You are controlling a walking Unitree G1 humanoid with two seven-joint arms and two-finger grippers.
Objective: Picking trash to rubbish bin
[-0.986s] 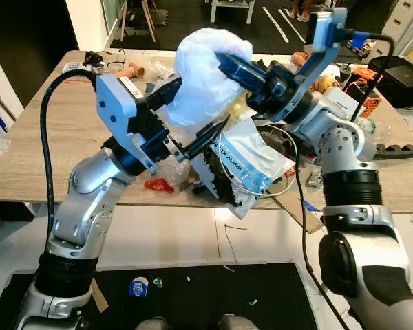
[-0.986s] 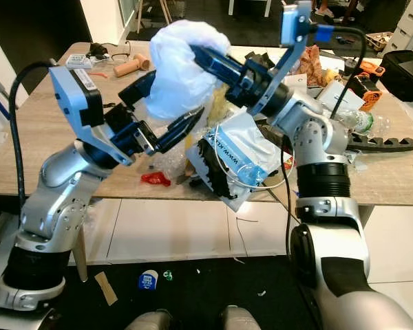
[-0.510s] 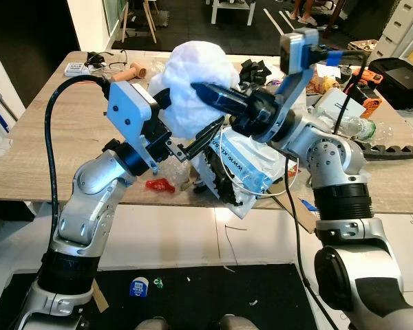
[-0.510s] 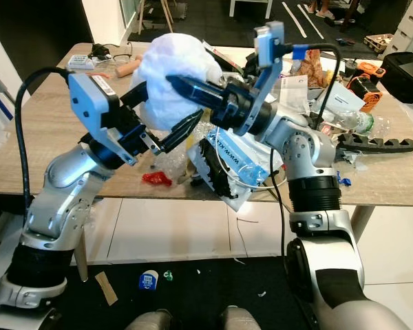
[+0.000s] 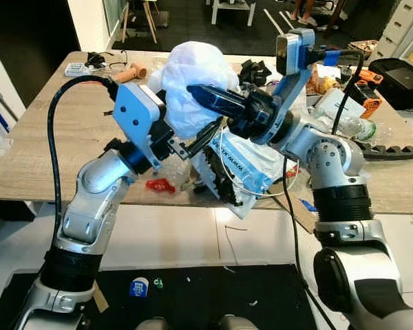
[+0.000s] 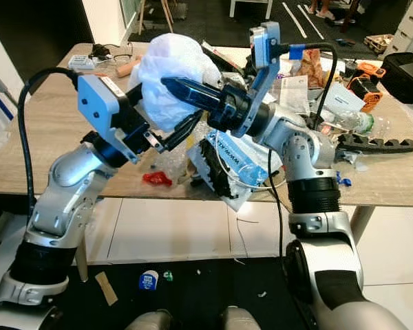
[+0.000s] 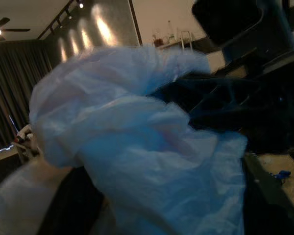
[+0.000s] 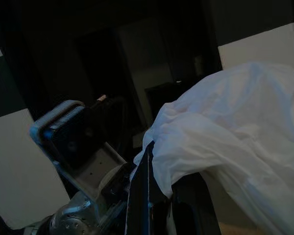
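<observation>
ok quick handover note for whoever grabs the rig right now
Left gripper: open around the white plastic bag, above the wooden table.
Right gripper: fingers pressed into the bag from the other side.
Done: bag lifted between both arms.
Left: carry it to a rubbish bin. The printed plastic pouch, red scrap and clear bottle remain on the table.

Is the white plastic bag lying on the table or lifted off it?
Lifted. The bag is a bunched bundle held above the table by the right gripper, left open around it.
</observation>
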